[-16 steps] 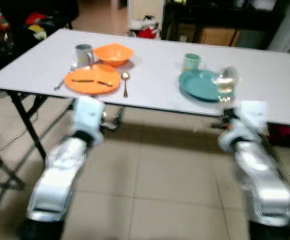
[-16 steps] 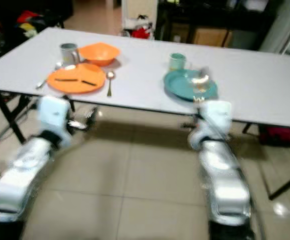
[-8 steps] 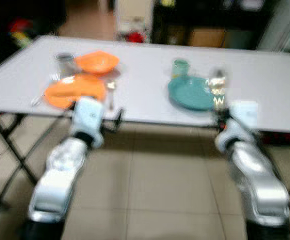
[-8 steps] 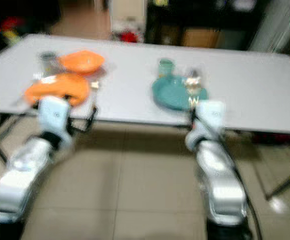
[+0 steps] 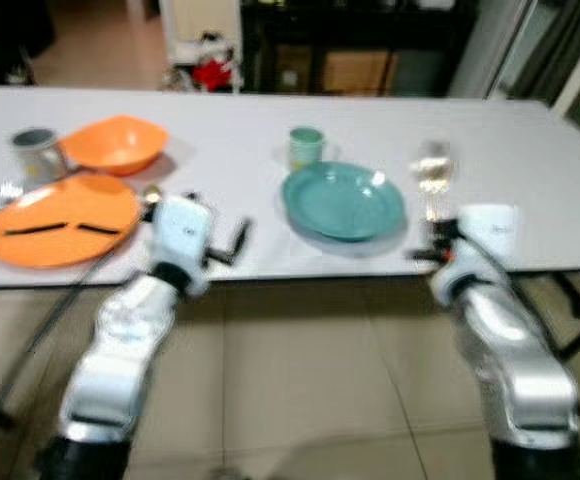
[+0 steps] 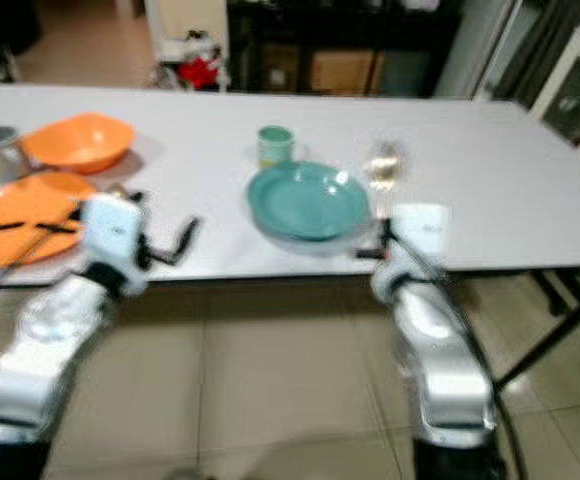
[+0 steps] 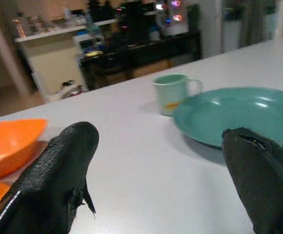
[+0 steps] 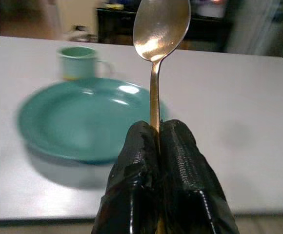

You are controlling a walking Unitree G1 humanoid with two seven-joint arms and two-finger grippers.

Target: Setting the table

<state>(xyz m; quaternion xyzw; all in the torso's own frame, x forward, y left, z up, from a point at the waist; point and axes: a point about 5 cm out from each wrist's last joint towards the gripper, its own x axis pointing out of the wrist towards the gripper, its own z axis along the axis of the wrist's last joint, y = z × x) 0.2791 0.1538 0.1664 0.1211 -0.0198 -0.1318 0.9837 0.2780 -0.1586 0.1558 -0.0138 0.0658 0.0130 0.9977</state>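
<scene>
Swinging rightward, the head camera now centres the white table and teal plate, so the robot seems lined up. Right gripper pinches an upright spoon just beside that plate; left gripper gapes empty.

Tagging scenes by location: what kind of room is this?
Probably a home dining area: a long white folding table on a tiled floor, set with a teal plate and mug and orange dishes, dark shelving behind.
</scene>
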